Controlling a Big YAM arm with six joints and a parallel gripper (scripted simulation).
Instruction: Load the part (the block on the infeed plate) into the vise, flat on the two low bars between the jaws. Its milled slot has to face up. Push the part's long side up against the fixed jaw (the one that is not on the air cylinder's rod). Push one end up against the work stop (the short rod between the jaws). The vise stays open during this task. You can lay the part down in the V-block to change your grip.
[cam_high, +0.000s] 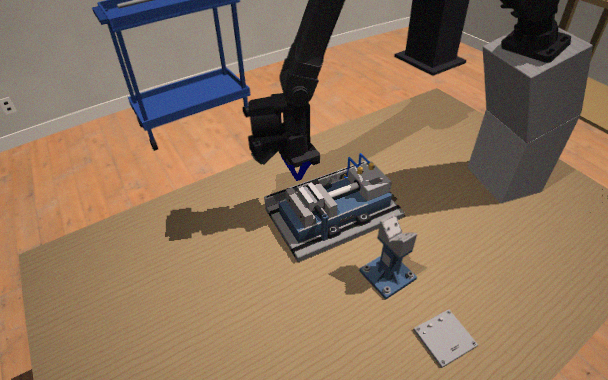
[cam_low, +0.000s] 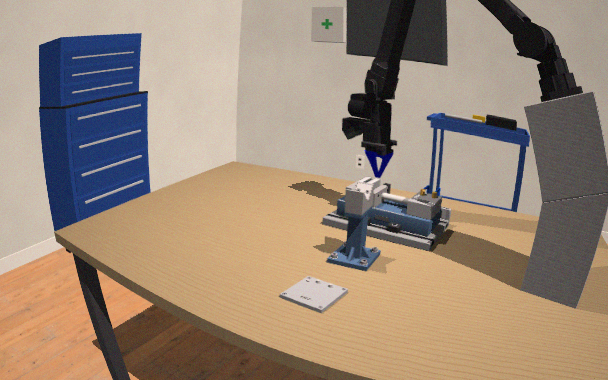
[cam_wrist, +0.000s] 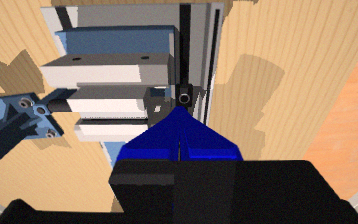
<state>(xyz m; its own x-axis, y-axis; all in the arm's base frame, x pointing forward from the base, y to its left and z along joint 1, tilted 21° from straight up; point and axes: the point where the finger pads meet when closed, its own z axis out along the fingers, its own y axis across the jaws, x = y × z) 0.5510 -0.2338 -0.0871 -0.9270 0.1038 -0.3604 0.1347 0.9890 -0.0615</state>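
The part (cam_wrist: 107, 105) (cam_high: 312, 195) is a light grey block lying between the jaws of the open blue vise (cam_high: 350, 205) (cam_low: 400, 220) (cam_wrist: 115, 40). Its long side lies close along the fixed jaw (cam_wrist: 105, 72) (cam_high: 299, 204). One end points at the dark work stop rod (cam_wrist: 56, 105). I cannot make out its slot. My gripper (cam_high: 299, 176) (cam_low: 377, 175) (cam_wrist: 179, 112) is shut and holds nothing. It hangs a little above the back edge of the vise, beside the part's other end. The infeed plate (cam_high: 444, 337) (cam_low: 314, 294) is bare.
The V-block (cam_high: 395, 240) (cam_low: 362, 195) on its blue stand stands just in front of the vise, its base also in the wrist view (cam_wrist: 20, 117). The air cylinder (cam_high: 370, 178) (cam_low: 425, 205) sits at the vise's far end. A grey pedestal (cam_high: 530, 115) (cam_low: 565, 200) carries the arm.
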